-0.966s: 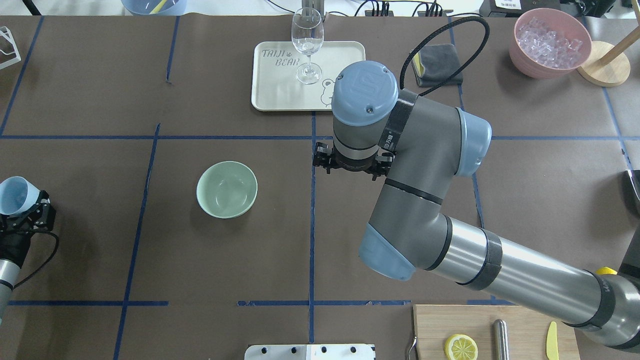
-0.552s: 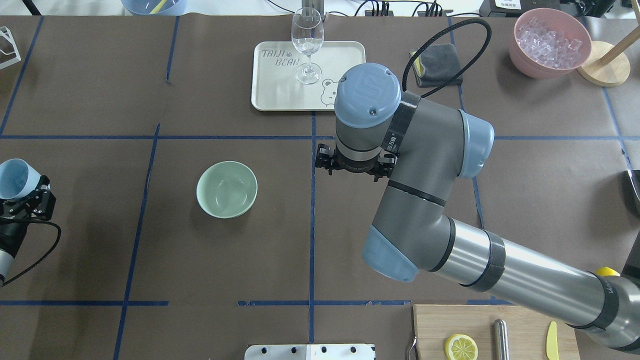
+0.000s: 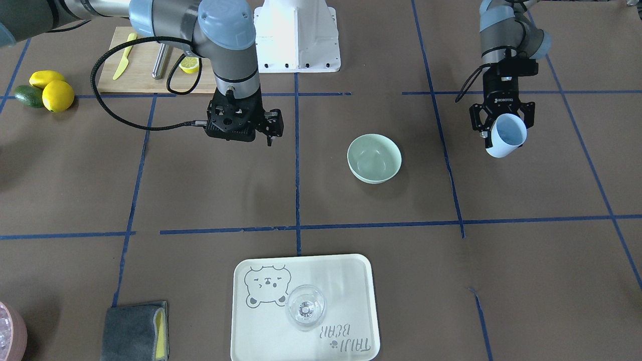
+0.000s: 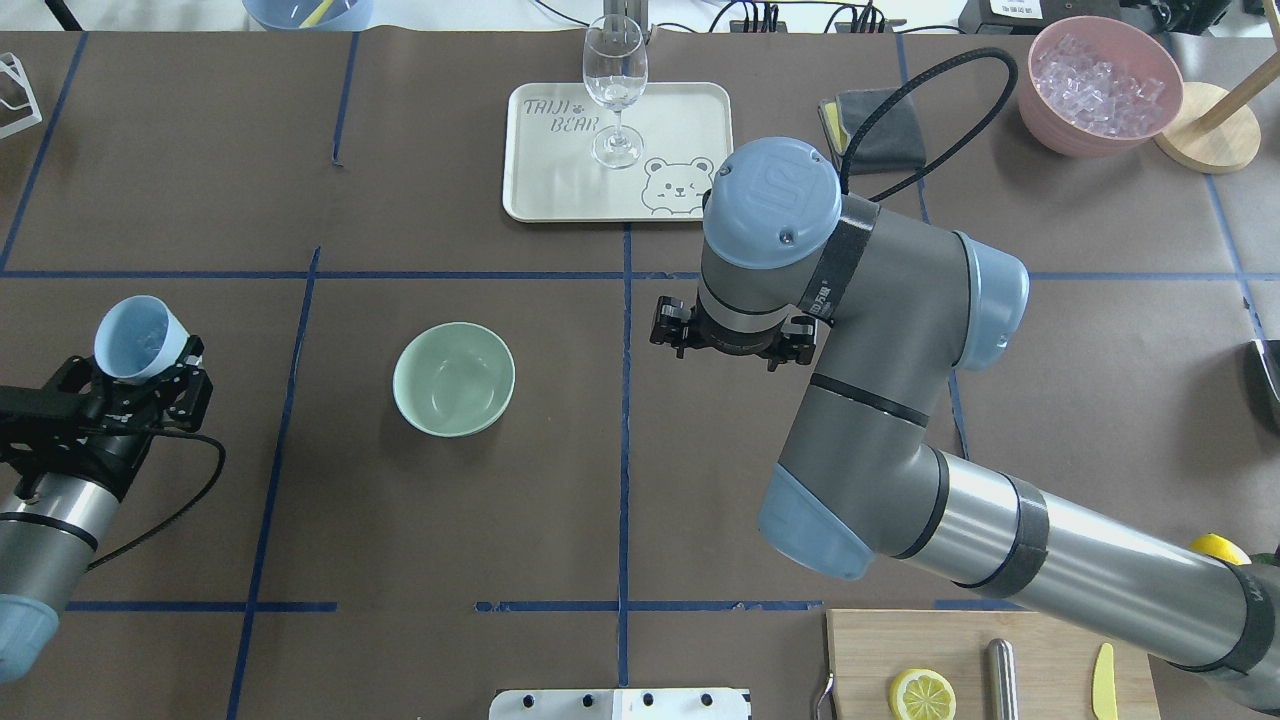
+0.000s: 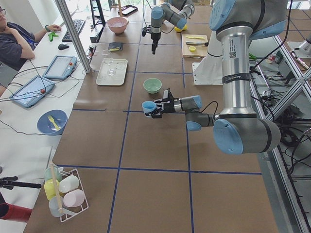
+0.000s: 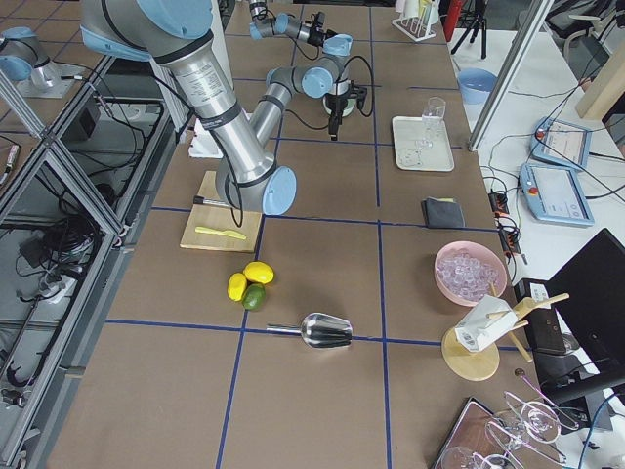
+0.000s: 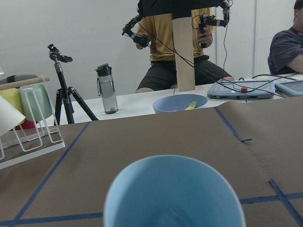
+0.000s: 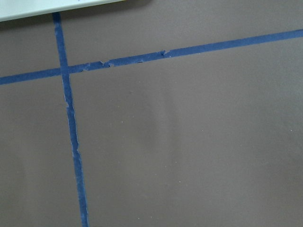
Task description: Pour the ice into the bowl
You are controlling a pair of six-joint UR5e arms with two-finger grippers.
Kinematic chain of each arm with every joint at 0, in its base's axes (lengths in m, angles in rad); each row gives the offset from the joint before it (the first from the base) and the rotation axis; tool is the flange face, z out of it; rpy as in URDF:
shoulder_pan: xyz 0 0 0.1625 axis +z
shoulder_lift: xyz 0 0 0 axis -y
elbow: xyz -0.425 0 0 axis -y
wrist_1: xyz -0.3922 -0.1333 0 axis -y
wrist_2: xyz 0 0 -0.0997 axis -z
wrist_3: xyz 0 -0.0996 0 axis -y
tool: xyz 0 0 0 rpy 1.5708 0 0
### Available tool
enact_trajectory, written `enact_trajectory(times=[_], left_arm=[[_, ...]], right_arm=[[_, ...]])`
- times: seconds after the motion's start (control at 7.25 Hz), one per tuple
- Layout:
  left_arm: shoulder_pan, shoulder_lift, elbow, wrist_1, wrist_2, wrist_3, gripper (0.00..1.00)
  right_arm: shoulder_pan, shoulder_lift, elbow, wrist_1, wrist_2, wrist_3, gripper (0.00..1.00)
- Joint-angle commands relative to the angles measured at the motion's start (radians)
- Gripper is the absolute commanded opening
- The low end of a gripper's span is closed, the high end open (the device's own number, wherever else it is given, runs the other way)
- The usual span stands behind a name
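Moved nearer since a second ago, the left gripper (image 4: 146, 366) clamps the blue cup (image 4: 135, 335); seen from overhead, the bowl (image 4: 454, 379) sits at its 3 o'clock, well apart. Whether the cup holds ice cannot be told; the right gripper (image 3: 272, 128) stands wide open.

Bright even room light, soft faint shadows, white robot base (image 3: 297, 35) blown out, near blue cup (image 7: 173, 194) slightly soft
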Motion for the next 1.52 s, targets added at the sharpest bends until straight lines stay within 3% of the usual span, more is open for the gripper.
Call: enact_trajectory(times=[0.0,0.41,0.69,1.38], left_arm=[[0.003,-0.128,0.000,0.018,-0.005,0.036,0.00],[0.007,-0.268,-0.007,0.307,-0.004,0.039,0.00],[0.006,-0.349,-0.016,0.328,-0.007,0.039,0.00],[0.015,-0.349,-0.008,0.333,0.001,0.316,0.00]], right_arm=[[0.005,-0.001,0.003,0.000,0.001,-0.016,1.00],[0.018,-0.001,0.003,0.000,0.008,-0.024,1.00],[0.022,-0.007,0.003,0.002,0.010,-0.033,1.00],[0.027,-0.026,0.017,0.003,0.010,-0.042,1.00]])
